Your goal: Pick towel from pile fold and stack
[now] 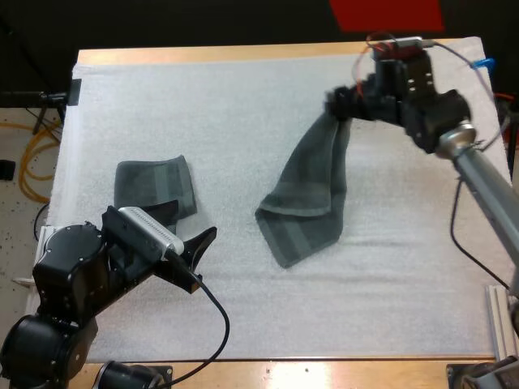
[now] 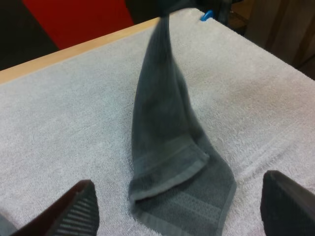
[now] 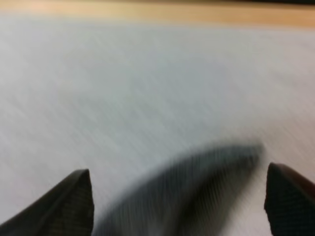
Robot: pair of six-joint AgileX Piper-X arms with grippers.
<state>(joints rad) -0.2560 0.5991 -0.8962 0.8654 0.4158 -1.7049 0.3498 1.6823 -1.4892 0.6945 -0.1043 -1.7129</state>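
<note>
Right jaws look spread, towel (image 1: 306, 194) falling loose from between them, tail on mat (image 1: 243, 105).

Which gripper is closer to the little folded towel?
Left. The left gripper sits just beside the folded towel, on its near side. The right gripper is far across the mat, at the top of the falling towel.

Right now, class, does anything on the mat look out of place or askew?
Yes. One dark grey-green towel is falling loose at a slant, its top at the right gripper and its lower end bunched on the white mat, not spread flat. The folded towel lies flat and looks tidy.
</note>
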